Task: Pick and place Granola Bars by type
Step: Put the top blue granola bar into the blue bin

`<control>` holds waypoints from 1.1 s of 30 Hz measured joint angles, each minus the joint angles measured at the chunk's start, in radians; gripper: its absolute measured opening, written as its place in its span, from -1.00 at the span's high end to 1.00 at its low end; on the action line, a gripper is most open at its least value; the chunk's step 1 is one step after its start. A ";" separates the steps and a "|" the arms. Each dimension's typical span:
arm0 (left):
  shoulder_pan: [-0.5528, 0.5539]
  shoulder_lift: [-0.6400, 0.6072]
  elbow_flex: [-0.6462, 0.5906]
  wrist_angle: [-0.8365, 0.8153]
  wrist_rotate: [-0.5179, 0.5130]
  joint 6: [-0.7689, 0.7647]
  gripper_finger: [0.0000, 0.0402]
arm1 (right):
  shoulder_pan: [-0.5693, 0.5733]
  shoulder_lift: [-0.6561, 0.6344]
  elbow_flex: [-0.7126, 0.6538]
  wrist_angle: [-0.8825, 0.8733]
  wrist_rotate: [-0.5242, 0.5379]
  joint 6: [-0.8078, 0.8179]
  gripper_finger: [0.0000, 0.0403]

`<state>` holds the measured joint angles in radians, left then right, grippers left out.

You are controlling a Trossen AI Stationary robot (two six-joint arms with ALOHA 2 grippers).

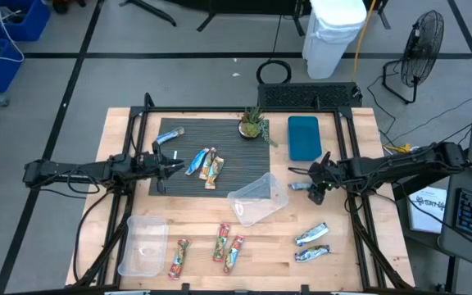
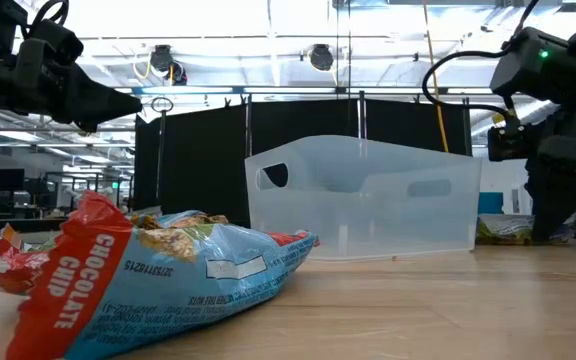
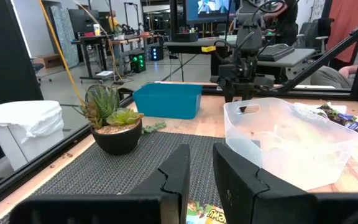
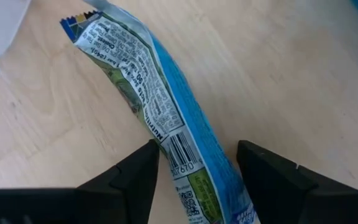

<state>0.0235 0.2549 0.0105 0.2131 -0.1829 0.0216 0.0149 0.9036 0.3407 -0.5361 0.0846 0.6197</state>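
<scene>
Now the right gripper [image 4: 197, 168] hangs low over a blue bar [image 4: 160, 118] on the table [image 4: 303, 81], its fingers [image 4: 135, 177] open on both sides, ready to grab. The left gripper [image 3: 197, 180] waits over the mat [image 3: 123, 165], fingers a little apart, holding nothing.

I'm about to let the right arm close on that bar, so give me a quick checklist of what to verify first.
1. Right gripper fingers open: ok, they stand apart.
2. Blue-wrapped granola bar between the fingers: ok, one end runs into the gap.
3. Bar lying flat on the wooden table: ok.
4. Clear tub apart from the right gripper: ok in the high view, though it stands close beside it.
5. Left gripper out of the way: ok, it is over the dark mat.
6. Fingers low enough to grip: ok, they are down close to the table.
</scene>
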 joint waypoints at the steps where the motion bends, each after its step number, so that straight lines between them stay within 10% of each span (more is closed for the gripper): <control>1: 0.000 0.000 0.000 0.000 0.000 0.000 0.62 | 0.000 -0.001 -0.001 0.004 0.000 0.008 -0.04; 13: 0.000 0.000 0.000 0.000 0.000 0.000 0.62 | 0.000 -0.009 -0.004 0.061 -0.006 0.035 0.02; 33: 0.000 0.000 0.000 0.000 0.000 0.000 0.62 | 0.000 -0.009 -0.004 0.124 -0.007 -0.041 0.92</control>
<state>0.0235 0.2549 0.0105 0.2131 -0.1829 0.0216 0.0151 0.8944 0.3367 -0.4121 0.0776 0.5785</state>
